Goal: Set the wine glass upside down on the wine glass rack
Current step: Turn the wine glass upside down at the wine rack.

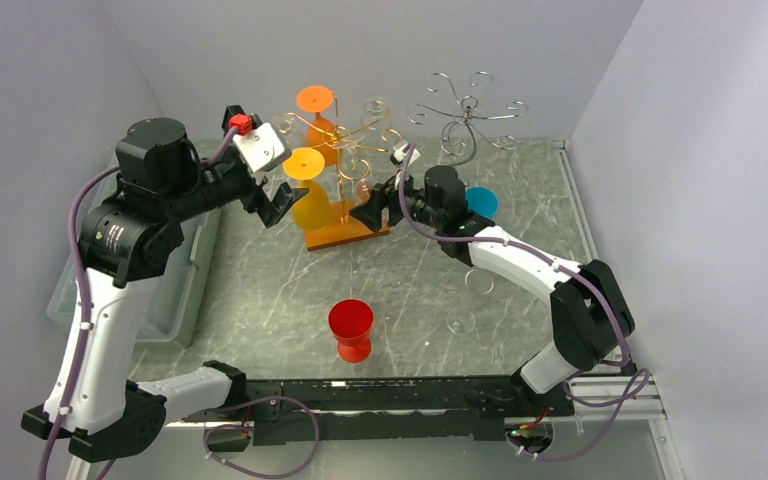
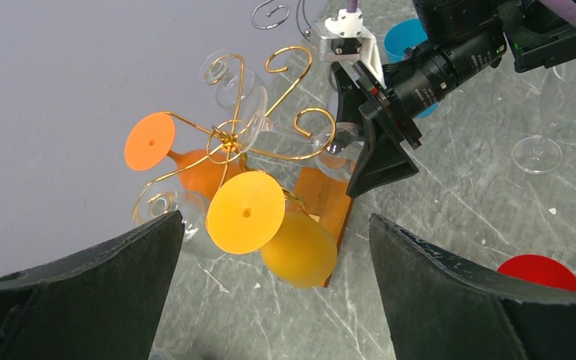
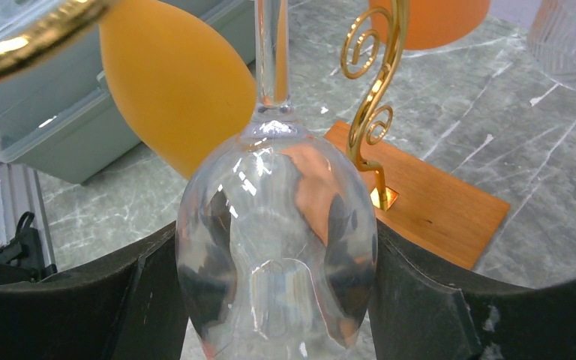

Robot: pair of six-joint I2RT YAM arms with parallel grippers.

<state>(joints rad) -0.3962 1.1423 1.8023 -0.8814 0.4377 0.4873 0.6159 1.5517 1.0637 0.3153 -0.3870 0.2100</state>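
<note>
The gold wire rack (image 1: 352, 150) stands on a wooden base (image 1: 345, 235) at the table's middle back. A yellow glass (image 1: 310, 200) and an orange glass (image 1: 318, 118) hang on it upside down. My right gripper (image 1: 372, 208) is shut on a clear wine glass (image 3: 277, 247), held bowl down with its stem (image 3: 270, 52) rising among the rack's arms. In the left wrist view its stem (image 2: 292, 131) lies across a gold hook. My left gripper (image 1: 278, 205) is open and empty, just left of the yellow glass (image 2: 296, 247).
A silver wire rack (image 1: 468, 115) stands at the back right, with a blue glass (image 1: 481, 202) near it. A red glass (image 1: 350, 328) stands in the near middle. Clear glasses (image 1: 470, 300) stand at the near right. A grey bin (image 1: 175, 290) sits at the left edge.
</note>
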